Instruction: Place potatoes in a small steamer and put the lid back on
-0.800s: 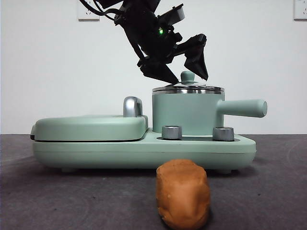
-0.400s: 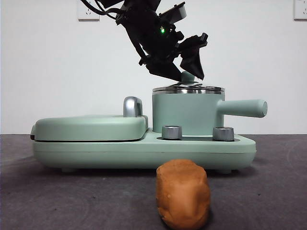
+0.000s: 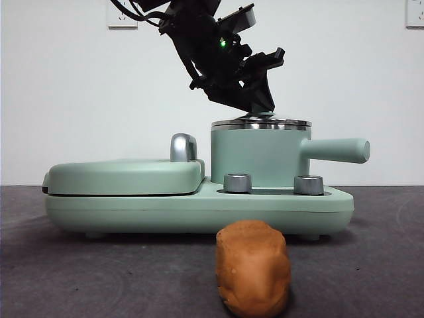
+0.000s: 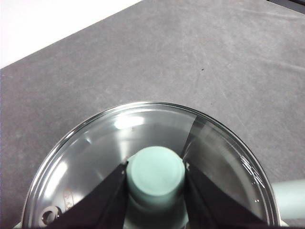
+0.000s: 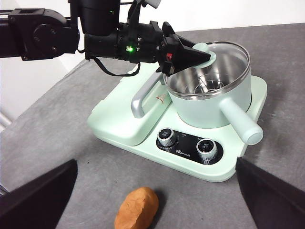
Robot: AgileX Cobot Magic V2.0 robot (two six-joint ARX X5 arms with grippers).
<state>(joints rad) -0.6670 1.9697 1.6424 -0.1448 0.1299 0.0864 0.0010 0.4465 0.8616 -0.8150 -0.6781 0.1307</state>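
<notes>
Dark grey felt-like surface runs back to a plain white wall, and your task's thing sits on it close to the front camera: the orange-brown, lumpy, oblong potato, lying on the cloth just in front of the mint-green cooker base with two steel dials, touching nothing else. Behind it, on that base, stands the small mint-green cylindrical steamer pot with a steel rim and straight side handle. Its round clear lid with a shiny steel rim is on the pot, and your left tool has its two black jaws pressed against either side of the lid's small mint-green knob, pinching it. Beside the pot lies the flat mint-green griddle cover with a chrome handle.

You are at the lid-removal step; the potato is untouched. Next, I judge you should lift straight up so the rim clears the pot, then set the lid aside on bare cloth. Your right tool waits spread wide, above the surface near the potato.
</notes>
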